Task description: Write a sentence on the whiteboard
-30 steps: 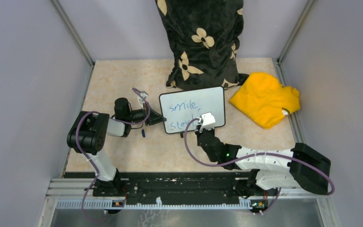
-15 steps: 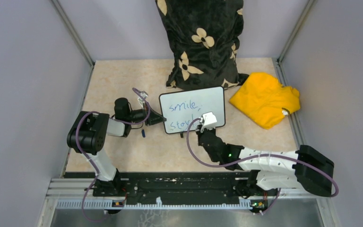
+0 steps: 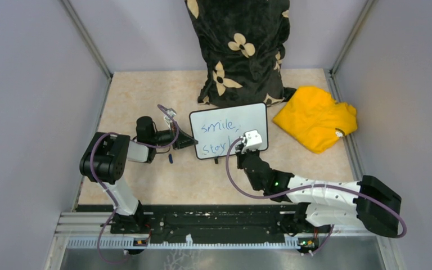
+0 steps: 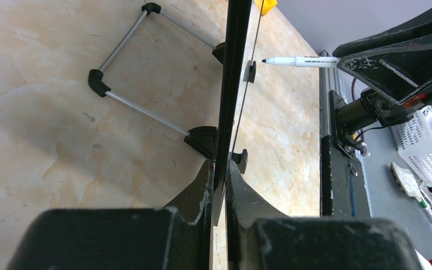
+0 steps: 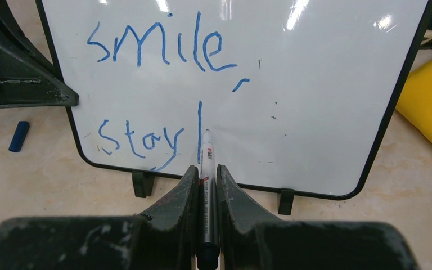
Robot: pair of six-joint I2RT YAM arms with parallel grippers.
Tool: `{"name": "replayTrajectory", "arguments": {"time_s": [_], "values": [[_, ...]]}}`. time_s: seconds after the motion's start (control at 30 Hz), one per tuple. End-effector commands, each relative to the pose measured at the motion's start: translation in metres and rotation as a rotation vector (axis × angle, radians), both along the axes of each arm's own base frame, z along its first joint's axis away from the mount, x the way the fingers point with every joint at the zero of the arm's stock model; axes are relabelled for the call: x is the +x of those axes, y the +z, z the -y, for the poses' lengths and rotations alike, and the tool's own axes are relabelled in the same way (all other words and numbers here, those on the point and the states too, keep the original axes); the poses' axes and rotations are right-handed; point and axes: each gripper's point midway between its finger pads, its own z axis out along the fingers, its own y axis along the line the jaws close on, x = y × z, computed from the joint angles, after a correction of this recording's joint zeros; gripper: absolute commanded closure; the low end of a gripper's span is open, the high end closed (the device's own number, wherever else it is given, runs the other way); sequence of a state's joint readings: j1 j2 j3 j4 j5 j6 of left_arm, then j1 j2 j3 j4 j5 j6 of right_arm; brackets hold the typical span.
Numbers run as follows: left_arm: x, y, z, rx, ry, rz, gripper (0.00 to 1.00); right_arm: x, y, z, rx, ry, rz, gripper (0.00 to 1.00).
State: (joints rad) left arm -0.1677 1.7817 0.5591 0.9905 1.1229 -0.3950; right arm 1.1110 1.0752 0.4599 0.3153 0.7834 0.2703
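Note:
The whiteboard (image 3: 242, 121) stands upright mid-table on small black feet. The sentence (image 5: 163, 48) on it is blue: "smile," above, "stay" below, then a tall vertical stroke. My left gripper (image 3: 190, 142) is shut on the board's left edge; in the left wrist view its jaws (image 4: 220, 166) pinch the thin dark frame (image 4: 233, 84). My right gripper (image 5: 205, 169) is shut on a white-and-black marker (image 5: 207, 152). The marker points at the board, its tip by the middle of the vertical stroke. From the top view, the right gripper (image 3: 244, 149) is at the board's lower middle.
A blue marker cap (image 3: 170, 159) lies on the table left of the board, below the left gripper. A yellow cloth (image 3: 315, 117) lies to the right. A black flowered cushion (image 3: 239, 50) stands behind the board. A wire stand (image 4: 140, 109) props the board up. Grey walls close three sides.
My right arm has risen slightly with the marker. The left arm and the board have not moved.

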Motion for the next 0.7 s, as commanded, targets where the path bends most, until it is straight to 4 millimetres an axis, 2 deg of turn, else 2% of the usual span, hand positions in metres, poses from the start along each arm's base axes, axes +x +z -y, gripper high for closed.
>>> {"name": "replayTrajectory", "arguments": {"time_s": [0.0, 0.67], "values": [[-0.003, -0.013, 0.004, 0.017, -0.009, -0.061, 1.00, 0.010, 0.028, -0.010, 0.067, -0.019, 0.043, 1.00], [-0.003, -0.013, 0.004, 0.017, -0.009, -0.066, 1.00, 0.016, 0.010, -0.012, 0.018, -0.033, 0.010, 1.00]]}}
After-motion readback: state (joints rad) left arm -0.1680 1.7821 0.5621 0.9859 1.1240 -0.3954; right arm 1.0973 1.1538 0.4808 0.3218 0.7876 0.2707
